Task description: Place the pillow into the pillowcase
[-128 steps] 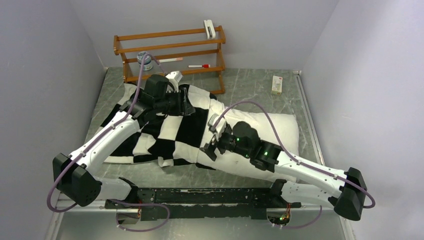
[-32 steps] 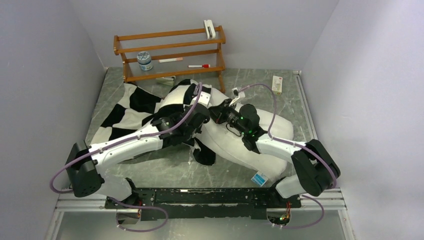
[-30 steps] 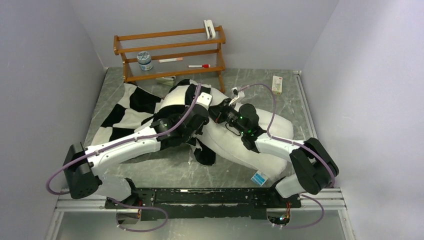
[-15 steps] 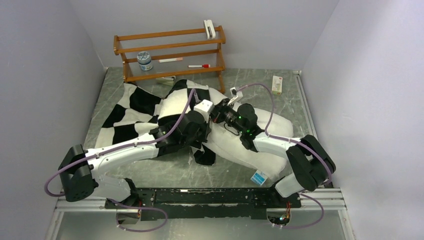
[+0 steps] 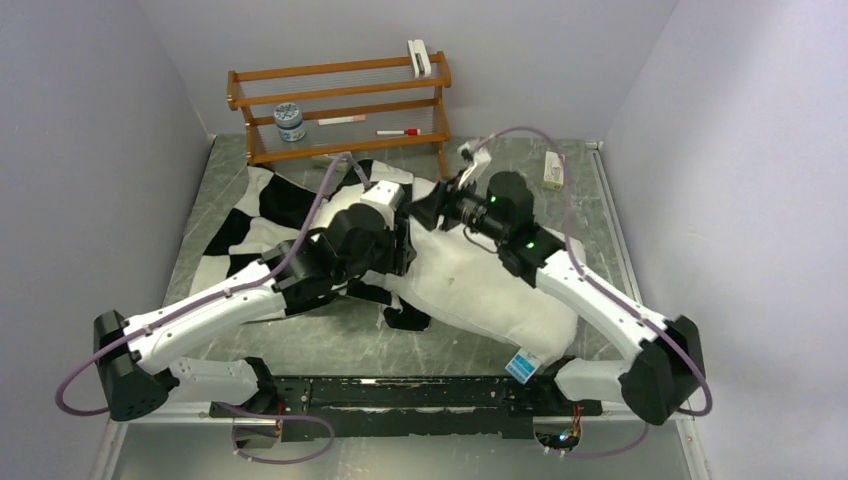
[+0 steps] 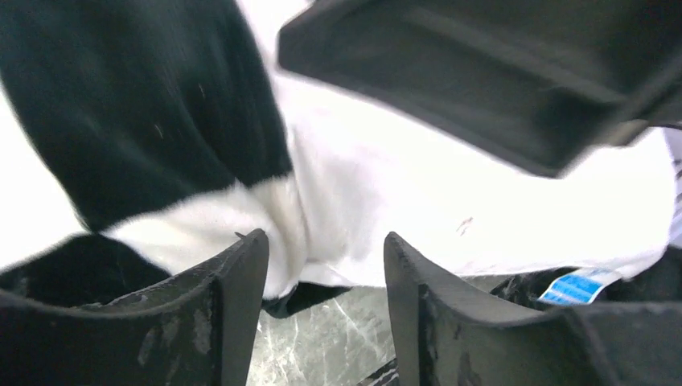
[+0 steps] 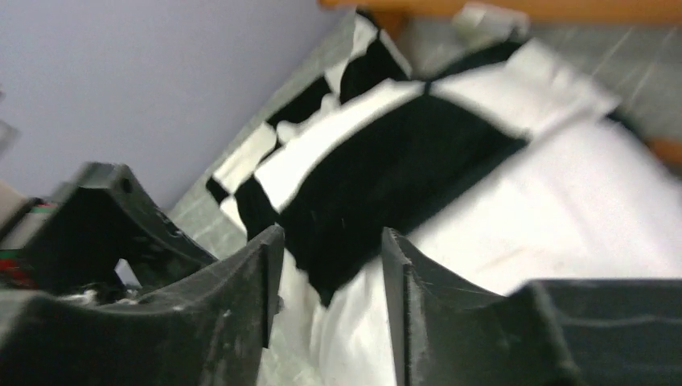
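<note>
A plump white pillow (image 5: 490,290) lies diagonally on the desk (image 5: 330,345), blue tag (image 5: 521,364) at its near corner, far end partly covered by the crumpled black-and-white checkered pillowcase (image 5: 270,215)

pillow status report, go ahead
Left tool open, empty. Right tool open, empty. Pillow mostly outside pillowcase, only its far-left end covered. Both tools crowded at the case's edge.

Nothing legible: the blue-and-white tag (image 5: 520,364) on the plump white pillow (image 5: 490,290) and the small white carton (image 5: 552,170) at the far right corner of the grey bench (image 5: 330,345) carry markings too small to read.
</note>
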Controlling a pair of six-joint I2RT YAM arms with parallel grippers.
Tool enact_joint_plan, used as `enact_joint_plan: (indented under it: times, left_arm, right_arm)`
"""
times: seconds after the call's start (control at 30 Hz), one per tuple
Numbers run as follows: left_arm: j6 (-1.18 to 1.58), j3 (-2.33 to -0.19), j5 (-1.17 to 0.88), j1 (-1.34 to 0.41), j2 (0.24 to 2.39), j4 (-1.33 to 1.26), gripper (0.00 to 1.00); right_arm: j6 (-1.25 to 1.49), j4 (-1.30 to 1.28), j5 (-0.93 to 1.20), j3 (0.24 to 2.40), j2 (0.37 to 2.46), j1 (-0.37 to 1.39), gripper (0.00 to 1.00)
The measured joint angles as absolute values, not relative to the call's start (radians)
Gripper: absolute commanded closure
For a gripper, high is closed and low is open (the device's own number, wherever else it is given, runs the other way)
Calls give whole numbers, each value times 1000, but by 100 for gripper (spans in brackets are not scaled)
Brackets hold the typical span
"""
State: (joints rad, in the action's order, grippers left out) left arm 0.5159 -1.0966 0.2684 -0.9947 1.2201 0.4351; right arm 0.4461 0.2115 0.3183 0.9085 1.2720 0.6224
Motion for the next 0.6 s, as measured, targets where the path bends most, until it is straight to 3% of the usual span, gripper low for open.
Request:
enact_joint_plan:
  times: [0.23,0.43,0.6]
  left_arm:
    - [471,-1317,341,-937,1256,522,35]
    - [403,-1459,374,-855,1372,537,33]
    - [367,-1562,371,-770,1543,537,32]
  right_arm:
    - [355,-70,168,1183,1207,605,20]
    - [288,-115,222,1172,1325,472,18]
    - [270,-95,398,1173,1552,320,29]
